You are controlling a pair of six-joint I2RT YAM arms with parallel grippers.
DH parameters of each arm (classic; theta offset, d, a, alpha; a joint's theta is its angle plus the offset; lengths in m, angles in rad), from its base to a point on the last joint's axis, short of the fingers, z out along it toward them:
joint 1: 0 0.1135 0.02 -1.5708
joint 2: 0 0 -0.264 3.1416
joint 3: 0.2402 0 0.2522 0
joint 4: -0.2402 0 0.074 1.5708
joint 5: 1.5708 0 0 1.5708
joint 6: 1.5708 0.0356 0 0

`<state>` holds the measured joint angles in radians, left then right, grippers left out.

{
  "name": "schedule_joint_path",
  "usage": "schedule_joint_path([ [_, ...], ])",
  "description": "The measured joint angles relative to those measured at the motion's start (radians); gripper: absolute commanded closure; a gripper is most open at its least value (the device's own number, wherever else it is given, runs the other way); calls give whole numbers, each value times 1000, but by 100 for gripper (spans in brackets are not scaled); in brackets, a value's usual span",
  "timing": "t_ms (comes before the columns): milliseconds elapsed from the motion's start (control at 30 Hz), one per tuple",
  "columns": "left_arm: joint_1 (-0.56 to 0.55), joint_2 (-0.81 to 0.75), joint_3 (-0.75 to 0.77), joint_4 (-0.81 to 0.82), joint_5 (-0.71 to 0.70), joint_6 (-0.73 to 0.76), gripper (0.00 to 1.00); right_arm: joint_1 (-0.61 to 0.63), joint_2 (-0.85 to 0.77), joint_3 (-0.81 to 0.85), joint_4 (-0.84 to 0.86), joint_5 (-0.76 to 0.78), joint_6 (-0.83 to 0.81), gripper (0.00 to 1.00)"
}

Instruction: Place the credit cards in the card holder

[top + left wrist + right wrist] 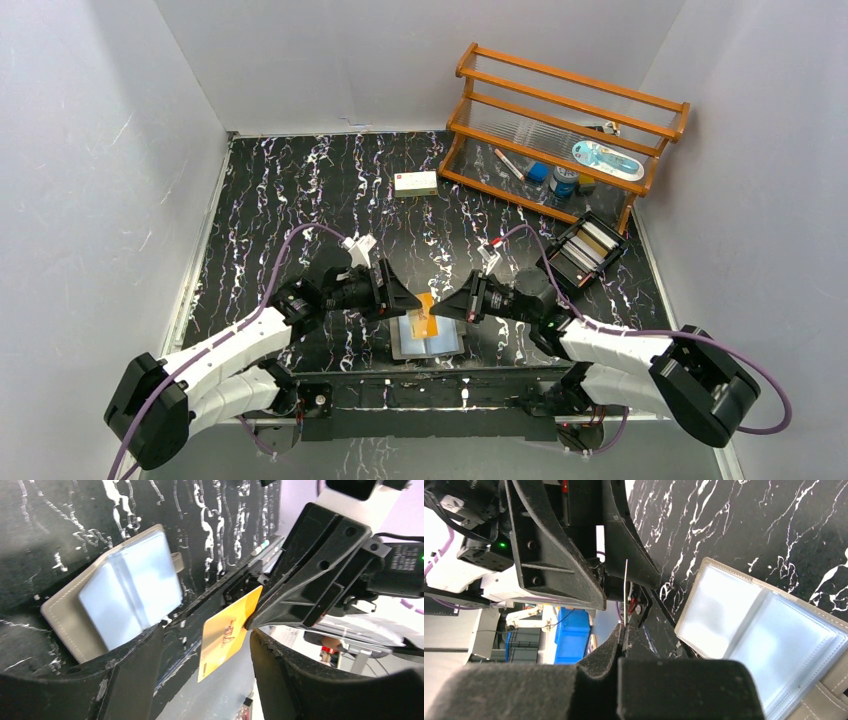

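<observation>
Right gripper clamped shut on one corner of the orange card, holding it off the table and just over the card holder. Left gripper has its jaws apart, one finger on either side of the card, neither clearly touching it. Card holder lies open, pale blue pockets up, on the black marbled table at the near edge between the two arm bases; black tray sits farther back to the right, well apart.
</observation>
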<state>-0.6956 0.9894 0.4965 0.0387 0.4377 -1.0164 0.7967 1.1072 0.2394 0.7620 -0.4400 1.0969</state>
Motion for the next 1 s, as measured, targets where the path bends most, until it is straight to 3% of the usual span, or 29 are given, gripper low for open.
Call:
schedule_joint_path([
  [67,0,0,-1,33,14,-11,53,0,-25,-8,8,11,8,100],
  [233,0,0,-48,169,63,-71,98,0,-42,-9,17,26,24,100],
  [267,0,0,-60,188,72,-80,100,0,-42,-9,13,28,25,97],
  [400,5,-1,-82,245,89,-115,100,-7,-39,-8,-47,49,24,67],
  [500,2,2,-82,221,74,-110,100,-16,-72,21,-212,84,-31,57],
  [700,3,119,-108,213,44,-93,100,-36,-149,140,-589,244,-204,56],
  [1000,3,299,-155,315,44,-85,100,-37,43,183,-748,277,-306,62],
])
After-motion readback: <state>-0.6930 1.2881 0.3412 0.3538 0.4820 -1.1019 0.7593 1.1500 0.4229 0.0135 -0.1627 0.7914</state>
